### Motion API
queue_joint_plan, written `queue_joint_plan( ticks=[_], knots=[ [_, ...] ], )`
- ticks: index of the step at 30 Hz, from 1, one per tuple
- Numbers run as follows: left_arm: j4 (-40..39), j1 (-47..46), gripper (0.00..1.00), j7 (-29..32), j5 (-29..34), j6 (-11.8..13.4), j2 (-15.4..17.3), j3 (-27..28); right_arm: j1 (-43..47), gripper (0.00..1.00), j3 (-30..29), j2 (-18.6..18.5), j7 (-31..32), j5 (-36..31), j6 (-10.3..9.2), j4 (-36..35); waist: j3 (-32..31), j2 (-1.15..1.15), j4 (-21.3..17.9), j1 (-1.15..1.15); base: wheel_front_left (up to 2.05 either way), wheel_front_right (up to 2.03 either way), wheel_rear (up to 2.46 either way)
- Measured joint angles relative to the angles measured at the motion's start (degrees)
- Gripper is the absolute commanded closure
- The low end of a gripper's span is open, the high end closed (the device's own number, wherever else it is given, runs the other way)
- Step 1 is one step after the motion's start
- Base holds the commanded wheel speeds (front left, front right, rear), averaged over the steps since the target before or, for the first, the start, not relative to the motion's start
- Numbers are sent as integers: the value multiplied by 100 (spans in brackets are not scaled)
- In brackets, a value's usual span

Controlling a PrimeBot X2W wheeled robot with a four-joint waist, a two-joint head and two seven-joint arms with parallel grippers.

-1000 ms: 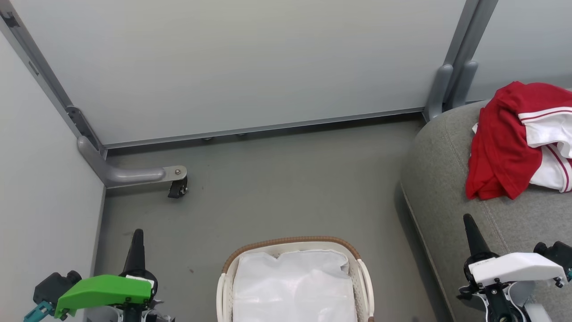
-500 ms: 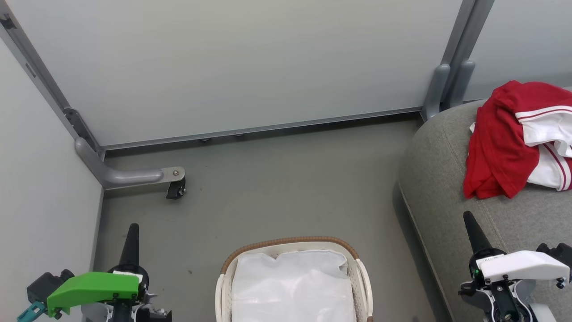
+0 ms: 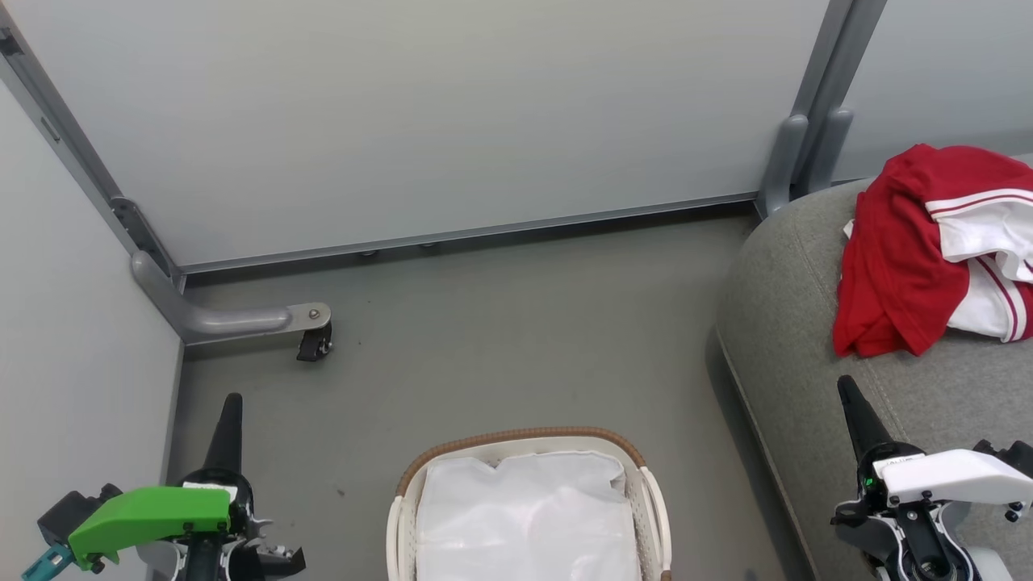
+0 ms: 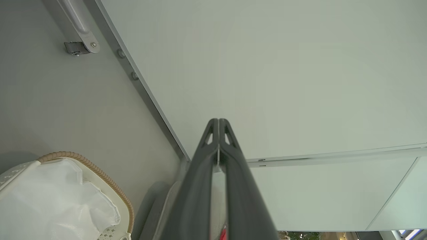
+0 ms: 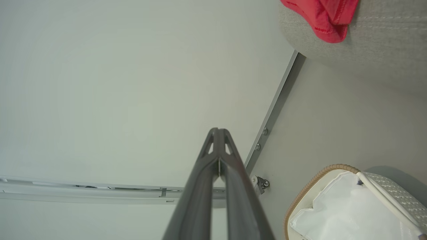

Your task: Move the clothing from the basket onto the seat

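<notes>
- Clothing (image 3: 896, 266): red and white, lies heaped on the seat (image 3: 787, 339).
- Basket (image 3: 516, 436): stands on the floor (image 3: 500, 339), white liner (image 3: 524, 516) exposed.
- Left gripper (image 3: 228, 403), right gripper (image 3: 845, 386): fingers pressed together, holding nothing.

A: What stands in front of the left pincer (image 3: 228, 403)?
B: A grey metal foot (image 3: 230, 320) with a small black caster (image 3: 313, 345) at its end, a little to the right of the pincer's tip. The caster rests on the grey floor (image 3: 500, 323).
A: And further ahead?
B: A pale partition panel (image 3: 444, 113), with a metal rail (image 3: 468, 234) along its bottom. Another pale panel (image 3: 73, 339) is on this pincer's left side.
A: And near the right pincer (image 3: 846, 383)?
B: Well ahead of it, slightly to the left, two grey upright posts (image 3: 795, 153) stand where the panels meet.
</notes>
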Motion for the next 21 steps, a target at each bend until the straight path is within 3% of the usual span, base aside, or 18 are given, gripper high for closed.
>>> queue_joint_plan(
  ticks=[21],
  knots=[
    [-59, -72, 100, 242, -776, -56, 0, 179, -35, 100, -41, -8, 231, 929, 0, -94, -8, 0, -57, 0, 0, 0, 0]
  ],
)
